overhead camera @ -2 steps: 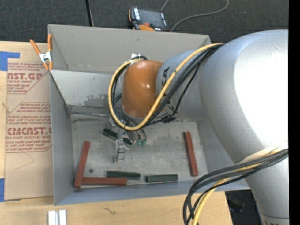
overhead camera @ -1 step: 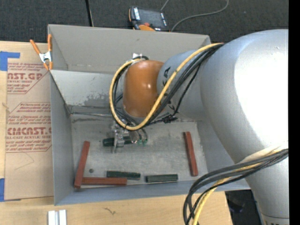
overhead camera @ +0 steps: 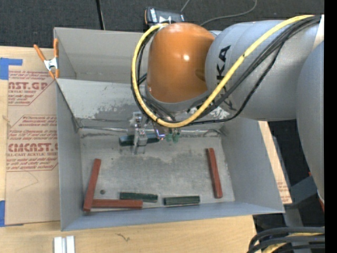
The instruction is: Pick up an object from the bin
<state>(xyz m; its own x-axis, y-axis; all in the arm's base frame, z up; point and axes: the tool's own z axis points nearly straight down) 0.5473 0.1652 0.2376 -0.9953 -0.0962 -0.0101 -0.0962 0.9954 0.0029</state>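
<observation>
My gripper (overhead camera: pixel 139 136) hangs below the orange cover, low over the back of the bin floor, left of centre. A short dark green piece (overhead camera: pixel 126 140) shows right beside it on its left; whether it is gripped or just lying there I cannot make out. The other loose things lie well away, toward the front of the bin.
A red stick (overhead camera: pixel 93 182) leans along the left side and another red stick (overhead camera: pixel 115 204) lies along the front. Two dark green sticks (overhead camera: pixel 138 196) (overhead camera: pixel 181 200) lie end to end at the front. A third red stick (overhead camera: pixel 213 173) lies at the right. The arm covers the bin's back right.
</observation>
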